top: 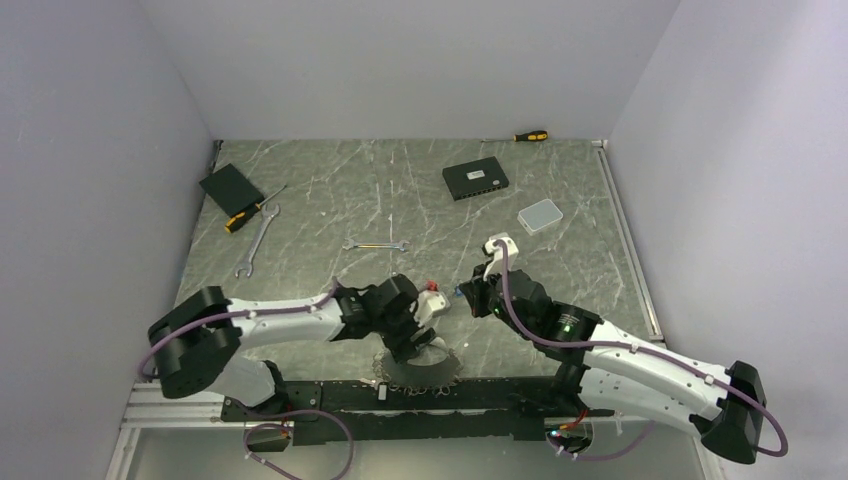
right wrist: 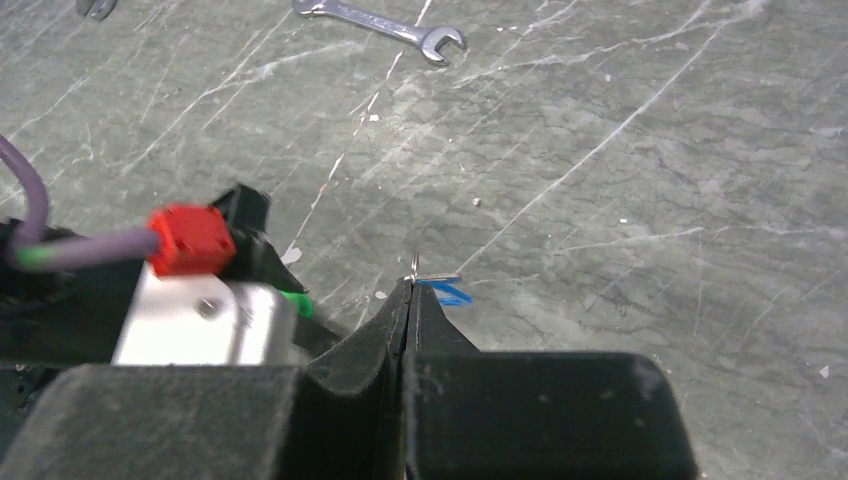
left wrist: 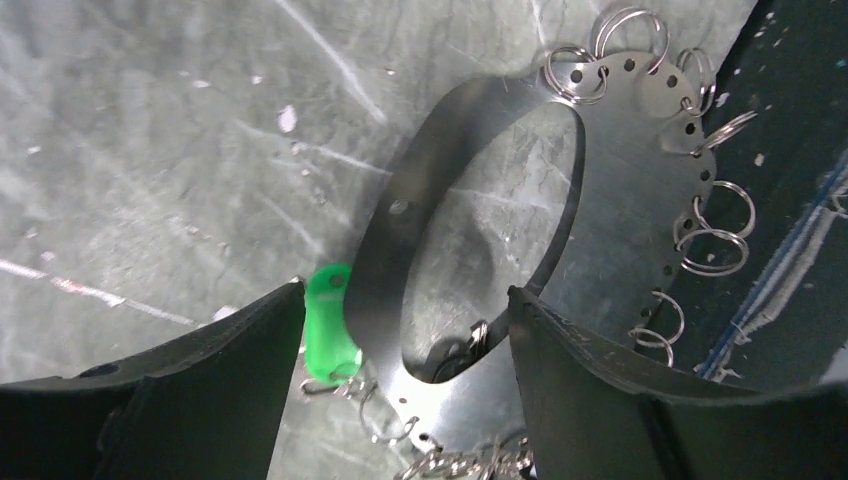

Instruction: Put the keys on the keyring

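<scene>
The keyring (left wrist: 620, 150) is a wide flat silvery hoop with holes and small split rings along its rim. It lies at the table's near edge (top: 425, 368). A green-tagged key (left wrist: 330, 325) hangs at its rim, and more small rings bunch below. My left gripper (left wrist: 405, 340) is open, its fingers on either side of the hoop's near rim; in the top view it (top: 418, 335) hovers over the hoop. My right gripper (right wrist: 408, 292) is shut on a blue-tagged key (right wrist: 445, 290). Only the tag and a small wire ring show at its tip, just right of the left gripper.
One spanner lies mid-table, another far left; one spanner (right wrist: 385, 22) shows ahead of the right gripper. A screwdriver (top: 250, 212) and black pad (top: 231, 187) sit far left. A black box (top: 475, 179), white case (top: 540, 215) and another screwdriver (top: 530, 136) sit far right.
</scene>
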You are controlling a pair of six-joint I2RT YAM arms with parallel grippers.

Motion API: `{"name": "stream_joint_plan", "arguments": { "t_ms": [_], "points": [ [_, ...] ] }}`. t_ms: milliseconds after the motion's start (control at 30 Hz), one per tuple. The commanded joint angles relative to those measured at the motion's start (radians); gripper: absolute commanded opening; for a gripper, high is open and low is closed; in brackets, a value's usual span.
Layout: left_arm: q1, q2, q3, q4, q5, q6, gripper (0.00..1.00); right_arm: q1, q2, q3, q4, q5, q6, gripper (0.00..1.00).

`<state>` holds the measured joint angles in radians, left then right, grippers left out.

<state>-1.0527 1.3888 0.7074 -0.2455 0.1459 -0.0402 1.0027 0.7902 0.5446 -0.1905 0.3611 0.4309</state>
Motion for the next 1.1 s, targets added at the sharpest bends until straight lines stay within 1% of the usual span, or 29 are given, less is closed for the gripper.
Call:
{"name": "stream_joint_plan", "arguments": {
  "t_ms": [0,67,167,200,333,467,500,533,833,967,1067],
  "points": [
    [-0.05,0.085,0.054,0.083,-0.069,0.028,0.76,-0.007,-0.024,-0.005,0.0,0.025,0.006,0.0],
    [-0.056,0.122,0.066,0.082,-0.091,0.061,0.72,-0.009,-0.03,-0.003,-0.005,0.024,0.006,0.0],
    [-0.056,0.15,0.068,0.09,-0.098,0.07,0.67,-0.009,-0.043,-0.007,-0.014,0.025,0.009,0.0],
    [-0.056,0.155,0.067,0.093,-0.096,0.074,0.63,-0.009,-0.049,-0.009,-0.016,0.028,0.009,0.0],
    [-0.056,0.162,0.07,0.088,-0.114,0.091,0.35,-0.01,-0.063,-0.012,-0.021,0.034,0.007,0.0],
    [-0.052,0.165,0.074,0.085,-0.16,0.094,0.2,-0.012,-0.055,-0.01,-0.014,0.03,0.002,0.0],
    [-0.046,0.167,0.079,0.079,-0.192,0.088,0.11,-0.013,-0.052,-0.008,-0.011,0.028,0.0,0.0],
    [-0.04,0.167,0.083,0.076,-0.212,0.084,0.07,-0.013,-0.049,-0.005,-0.01,0.026,-0.001,0.0],
    [0.055,0.125,0.076,0.086,-0.271,-0.006,0.06,-0.015,-0.045,-0.005,0.0,0.024,-0.001,0.0],
    [0.08,0.103,0.073,0.083,-0.279,-0.016,0.09,-0.016,-0.042,-0.003,0.0,0.022,-0.003,0.0],
    [0.09,0.084,0.073,0.072,-0.283,-0.02,0.14,-0.016,-0.039,-0.003,0.003,0.022,-0.003,0.0]
  ]
}}
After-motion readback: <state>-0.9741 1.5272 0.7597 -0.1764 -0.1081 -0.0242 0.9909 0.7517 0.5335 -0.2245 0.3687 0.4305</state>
